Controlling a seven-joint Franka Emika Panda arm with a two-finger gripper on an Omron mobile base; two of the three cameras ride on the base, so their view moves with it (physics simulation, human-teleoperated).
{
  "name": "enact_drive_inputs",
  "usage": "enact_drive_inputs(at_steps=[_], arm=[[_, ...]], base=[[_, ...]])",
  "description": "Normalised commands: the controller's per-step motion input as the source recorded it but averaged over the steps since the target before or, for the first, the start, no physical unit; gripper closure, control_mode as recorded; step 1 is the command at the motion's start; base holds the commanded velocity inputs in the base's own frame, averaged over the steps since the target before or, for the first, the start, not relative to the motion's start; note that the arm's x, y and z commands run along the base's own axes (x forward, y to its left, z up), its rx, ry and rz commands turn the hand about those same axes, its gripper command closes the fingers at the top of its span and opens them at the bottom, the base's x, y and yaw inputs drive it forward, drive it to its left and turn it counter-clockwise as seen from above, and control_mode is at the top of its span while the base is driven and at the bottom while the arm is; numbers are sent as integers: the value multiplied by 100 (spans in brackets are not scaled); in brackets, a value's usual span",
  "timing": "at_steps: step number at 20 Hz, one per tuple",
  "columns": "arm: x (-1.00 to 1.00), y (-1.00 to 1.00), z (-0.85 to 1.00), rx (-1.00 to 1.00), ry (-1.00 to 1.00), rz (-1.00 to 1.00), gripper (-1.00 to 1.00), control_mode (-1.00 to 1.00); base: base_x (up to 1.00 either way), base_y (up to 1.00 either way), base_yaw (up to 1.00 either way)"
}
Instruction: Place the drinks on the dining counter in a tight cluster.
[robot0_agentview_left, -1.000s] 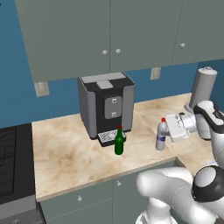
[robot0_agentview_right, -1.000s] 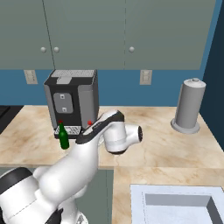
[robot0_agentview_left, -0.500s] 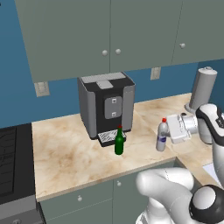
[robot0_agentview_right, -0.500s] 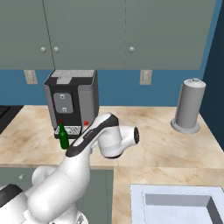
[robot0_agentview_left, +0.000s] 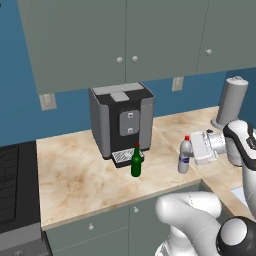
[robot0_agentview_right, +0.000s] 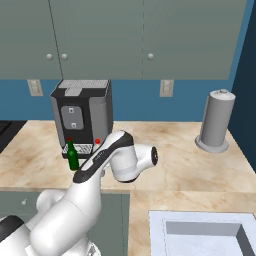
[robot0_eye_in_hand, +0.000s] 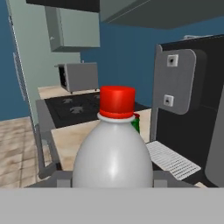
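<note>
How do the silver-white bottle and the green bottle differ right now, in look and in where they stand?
The silver-white bottle is pale and broad-bodied; the green bottle is dark and slim. The green bottle stands right at the coffee machine's drip tray, away from the arm; the silver-white bottle stands further right, directly in front of the pincer. Both have red caps and stand upright on the marble counter.
</note>
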Motion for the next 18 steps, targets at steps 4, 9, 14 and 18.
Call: enact_drive_inputs(at_steps=[4, 9, 14, 18], arm=[[0, 0, 0, 0, 0, 0, 100, 100], [0, 0, 0, 0, 0, 0, 100, 100], [0, 0, 0, 0, 0, 0, 100, 100], [0, 0, 0, 0, 0, 0, 100, 100]], base=[[-34, 8, 0], [-35, 6, 0], [-21, 46, 4], [-16, 77, 1]])
